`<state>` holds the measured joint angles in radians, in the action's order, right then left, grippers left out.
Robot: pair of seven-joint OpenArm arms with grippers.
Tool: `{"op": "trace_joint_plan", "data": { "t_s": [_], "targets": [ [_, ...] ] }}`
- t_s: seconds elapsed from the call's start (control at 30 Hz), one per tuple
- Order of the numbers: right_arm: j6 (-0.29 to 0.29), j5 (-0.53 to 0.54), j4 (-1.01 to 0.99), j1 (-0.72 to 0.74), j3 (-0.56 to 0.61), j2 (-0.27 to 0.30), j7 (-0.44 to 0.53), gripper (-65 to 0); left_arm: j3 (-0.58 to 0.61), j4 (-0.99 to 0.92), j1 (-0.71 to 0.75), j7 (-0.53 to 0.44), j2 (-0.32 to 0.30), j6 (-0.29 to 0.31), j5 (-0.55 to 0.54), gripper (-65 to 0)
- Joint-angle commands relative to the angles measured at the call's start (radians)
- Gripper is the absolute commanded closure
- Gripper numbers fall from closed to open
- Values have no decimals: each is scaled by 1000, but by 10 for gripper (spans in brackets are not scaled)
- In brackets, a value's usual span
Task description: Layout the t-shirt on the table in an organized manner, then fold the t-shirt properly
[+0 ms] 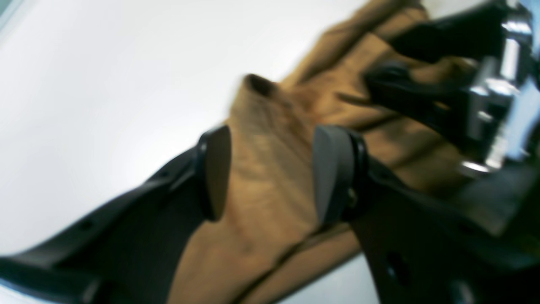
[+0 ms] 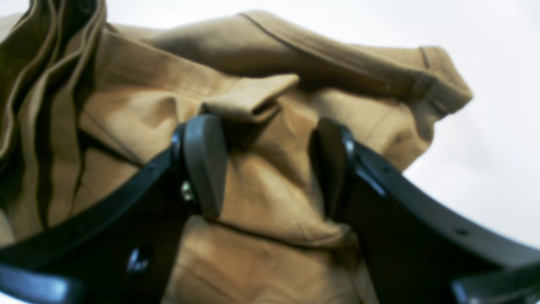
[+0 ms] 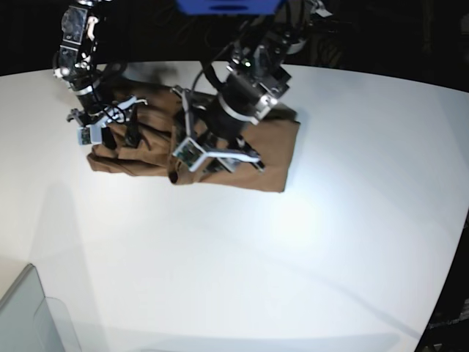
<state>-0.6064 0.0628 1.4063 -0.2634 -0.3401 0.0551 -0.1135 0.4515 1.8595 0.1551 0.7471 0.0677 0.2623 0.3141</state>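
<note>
Fingers of the right gripper astride bunched t-shirt folds.

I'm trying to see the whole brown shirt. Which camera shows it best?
The base view: the t-shirt lies bunched on the white table, much of its outline visible. Both wrist views show only part of the shirt, close up.

Behind the far edge the room is dark, almost black. A blue object, perhaps a panel, hangs at the far centre. A grey translucent bin stands near left.
</note>
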Motion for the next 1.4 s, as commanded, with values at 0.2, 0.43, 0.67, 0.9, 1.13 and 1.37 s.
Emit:
{"op": "trace_joint_plan", "data": {
  "t_s": [0.2, 0.43, 0.67, 0.9, 1.13, 1.37],
  "targets": [
    [-7, -19, 12, -9, -4, 1, -48, -350, -349, 4, -10, -10, 14, -4, 4, -317],
    [-2, -19, 18, -7, -18, -21, -44, -352, -555, -94, -10, -10, 10, -1, -157, -455],
    [-2, -19, 129, -17, -58, -54, -48, -368, -554, -195, -16, -10, -45, -2, -376, -458],
    [-2, -16, 264, -67, -60, -70, -48, -383, -549, -304, -42, -18, -53, -2, -405, -437],
    [-2, -19, 324, -81, -150, -134, -50, -383, -549, -347, -48, -21, -50, -1, -407, -262],
    [-2, -19, 291, -86, -189, -160, -110, -384, -558, -343, -38, -21, -55, -1, -407, -173]
  ]
}}
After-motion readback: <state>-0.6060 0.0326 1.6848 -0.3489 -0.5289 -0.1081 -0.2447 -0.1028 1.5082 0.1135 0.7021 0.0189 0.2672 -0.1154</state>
